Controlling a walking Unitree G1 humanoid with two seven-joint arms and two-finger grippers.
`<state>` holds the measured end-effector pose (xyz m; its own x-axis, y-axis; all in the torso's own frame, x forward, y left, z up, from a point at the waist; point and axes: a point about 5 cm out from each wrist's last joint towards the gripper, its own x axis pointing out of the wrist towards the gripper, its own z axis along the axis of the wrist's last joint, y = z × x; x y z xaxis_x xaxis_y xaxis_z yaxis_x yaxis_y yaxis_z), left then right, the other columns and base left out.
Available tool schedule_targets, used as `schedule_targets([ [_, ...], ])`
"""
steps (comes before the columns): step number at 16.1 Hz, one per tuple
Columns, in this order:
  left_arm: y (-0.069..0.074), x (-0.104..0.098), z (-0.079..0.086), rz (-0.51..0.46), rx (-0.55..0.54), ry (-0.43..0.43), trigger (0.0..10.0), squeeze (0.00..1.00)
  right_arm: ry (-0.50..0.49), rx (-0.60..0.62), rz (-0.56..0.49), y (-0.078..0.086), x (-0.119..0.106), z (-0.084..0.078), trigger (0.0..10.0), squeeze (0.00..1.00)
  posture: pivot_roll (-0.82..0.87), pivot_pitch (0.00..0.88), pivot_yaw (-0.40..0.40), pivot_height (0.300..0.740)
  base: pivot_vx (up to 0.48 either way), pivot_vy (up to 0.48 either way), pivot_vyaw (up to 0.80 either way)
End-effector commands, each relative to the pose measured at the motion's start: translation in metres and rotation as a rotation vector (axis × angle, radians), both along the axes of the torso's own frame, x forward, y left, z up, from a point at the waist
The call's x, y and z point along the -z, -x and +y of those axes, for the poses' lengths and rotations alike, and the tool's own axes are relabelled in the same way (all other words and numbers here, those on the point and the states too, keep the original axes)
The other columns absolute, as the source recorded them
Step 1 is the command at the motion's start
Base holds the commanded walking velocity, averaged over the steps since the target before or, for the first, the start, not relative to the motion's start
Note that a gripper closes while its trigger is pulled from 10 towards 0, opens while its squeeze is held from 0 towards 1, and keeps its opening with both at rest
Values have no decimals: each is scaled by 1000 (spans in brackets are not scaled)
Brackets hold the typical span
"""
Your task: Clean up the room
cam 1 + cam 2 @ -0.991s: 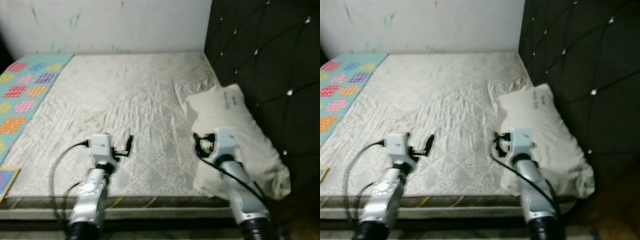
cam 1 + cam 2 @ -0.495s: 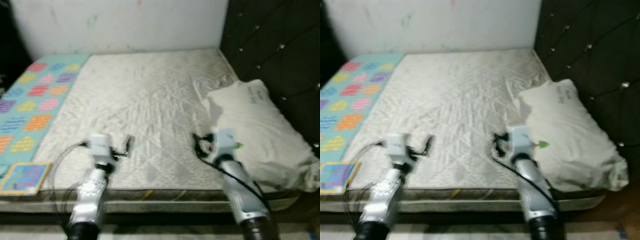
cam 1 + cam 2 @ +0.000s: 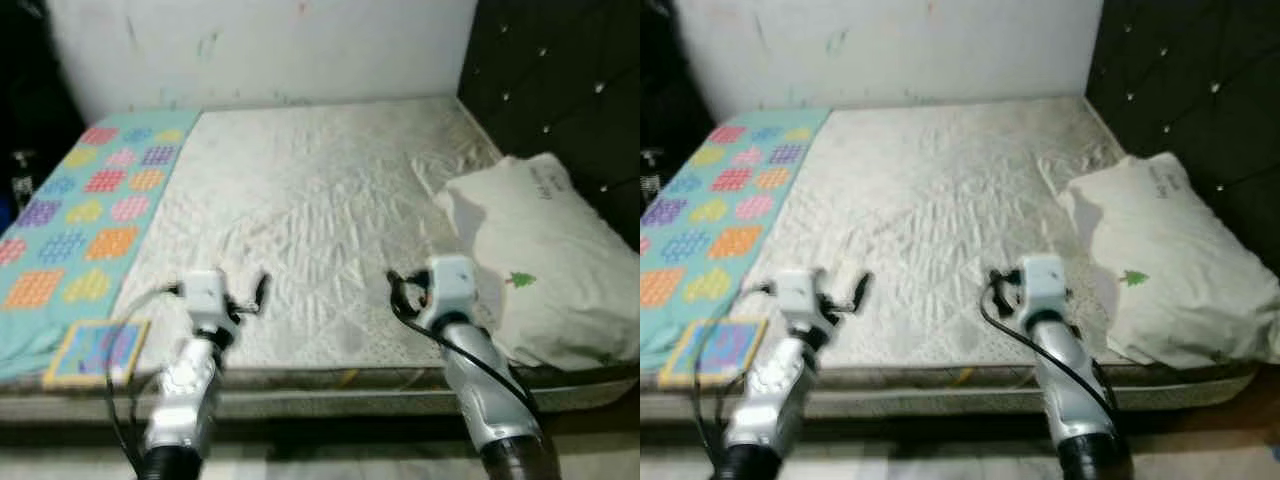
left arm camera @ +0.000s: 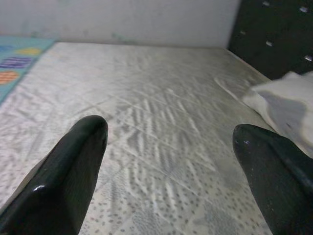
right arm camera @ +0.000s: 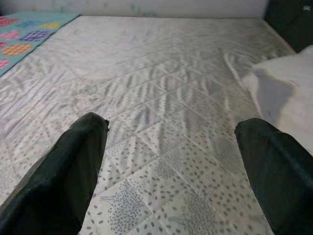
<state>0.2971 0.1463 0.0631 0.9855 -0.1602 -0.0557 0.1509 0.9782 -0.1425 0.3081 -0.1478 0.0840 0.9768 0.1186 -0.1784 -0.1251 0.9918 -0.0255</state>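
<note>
Over the mattress edge, both end effectors gape wide; pillow partly cropped.

Bed items near both grippers, nothing held.
White pillow with small green tree print lies flat just right of right gripper, against dark headboard. Colourful flat book sits at bed edge left of left gripper, on teal patterned blanket, corner overhanging.
</note>
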Motion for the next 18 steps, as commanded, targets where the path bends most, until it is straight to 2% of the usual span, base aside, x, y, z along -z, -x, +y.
schedule_targets([
  [1,-3,-5,11,-17,-19,-26,10000,0,-13,-24,-25,-3,-6,9,10000,0,-24,0,49,740,0,480,0],
  [2,-3,-5,11,-17,-18,-26,10000,0,-11,-24,-25,-3,-7,9,10000,0,-24,0,49,740,0,480,0],
  [8,1,-9,4,-57,72,7,10000,0,-12,-24,-34,-5,-9,10,10000,0,-18,0,46,740,0,0,0],
  [18,2,-10,3,-58,100,30,10000,0,-9,-26,-35,-6,-8,11,10000,0,-17,0,46,740,343,0,0],
])
